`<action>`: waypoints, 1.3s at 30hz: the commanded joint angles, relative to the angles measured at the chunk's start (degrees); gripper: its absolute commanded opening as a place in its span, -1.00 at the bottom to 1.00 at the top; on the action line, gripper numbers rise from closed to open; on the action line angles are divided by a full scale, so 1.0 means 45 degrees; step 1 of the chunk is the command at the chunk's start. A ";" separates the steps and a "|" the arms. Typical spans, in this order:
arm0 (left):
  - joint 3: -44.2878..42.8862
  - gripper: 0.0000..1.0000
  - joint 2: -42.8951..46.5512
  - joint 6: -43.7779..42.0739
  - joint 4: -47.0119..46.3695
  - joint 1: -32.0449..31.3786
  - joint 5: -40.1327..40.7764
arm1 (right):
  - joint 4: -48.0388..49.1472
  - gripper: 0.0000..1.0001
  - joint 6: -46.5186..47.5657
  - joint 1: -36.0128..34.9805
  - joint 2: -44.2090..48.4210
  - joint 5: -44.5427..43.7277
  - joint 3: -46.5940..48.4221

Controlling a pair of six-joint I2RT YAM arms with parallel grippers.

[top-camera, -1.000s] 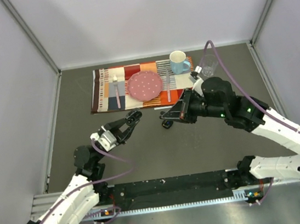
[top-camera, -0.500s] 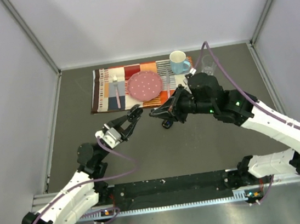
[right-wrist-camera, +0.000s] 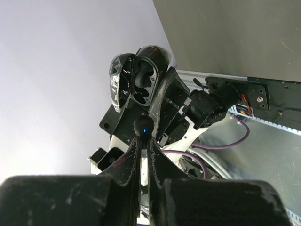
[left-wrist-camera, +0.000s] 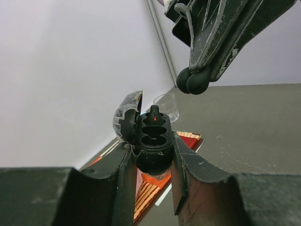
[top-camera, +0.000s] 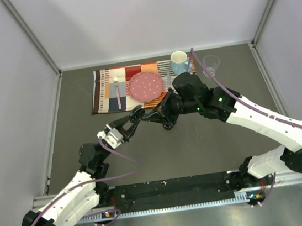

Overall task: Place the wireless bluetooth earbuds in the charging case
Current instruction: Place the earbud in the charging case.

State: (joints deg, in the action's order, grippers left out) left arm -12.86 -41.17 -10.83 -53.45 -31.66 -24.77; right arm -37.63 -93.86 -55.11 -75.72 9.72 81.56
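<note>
My left gripper (top-camera: 134, 115) is shut on a black charging case (left-wrist-camera: 153, 136) and holds it above the table with its lid (left-wrist-camera: 127, 115) swung open. One socket looks empty, and a red light glows at the case's far end. My right gripper (top-camera: 147, 117) is shut on one tiny black earbud (right-wrist-camera: 143, 127) with a blue light. The earbud (left-wrist-camera: 194, 81) hangs close in front of the open case (right-wrist-camera: 146, 82), apart from it. A small black object (top-camera: 167, 125) lies on the table under the right arm. The other earbud sits in the case.
A striped placemat (top-camera: 103, 91) at the back holds a pink plate (top-camera: 146, 86), a fork (top-camera: 117, 92) and more cutlery (top-camera: 168, 85). A blue mug (top-camera: 179, 62) and a clear glass (top-camera: 211, 63) stand at the back right. Grey walls close in both sides.
My right gripper has moved left with the earbud until it is just in front of the case. My left gripper has edged to the right with the open case.
</note>
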 commanded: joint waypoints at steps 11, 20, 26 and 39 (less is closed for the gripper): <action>-0.0442 -1.00 -0.0168 0.0102 -0.0798 -0.0132 -0.0764 | 0.0158 -1.00 -0.0762 -0.0194 -0.0789 0.0497 0.0978; -0.0540 -1.00 -0.0246 0.0043 -0.0798 -0.0191 -0.0803 | 0.0197 -1.00 -0.1191 -0.0194 -0.1160 0.0849 0.0860; -0.0618 -1.00 -0.0324 0.0043 -0.0817 -0.0230 -0.0862 | 0.0276 -1.00 -0.1406 -0.0194 -0.1434 0.1044 0.0841; -0.0501 -1.00 -0.0344 0.0082 -0.1051 -0.0347 -0.0901 | 0.0529 -1.00 -0.1914 -0.0194 -0.1668 0.1083 0.0372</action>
State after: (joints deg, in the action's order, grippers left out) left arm -13.08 -42.94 -10.63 -53.52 -32.40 -27.68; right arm -36.80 -100.92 -55.11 -82.19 13.23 83.35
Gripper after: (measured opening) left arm 0.342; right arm 0.015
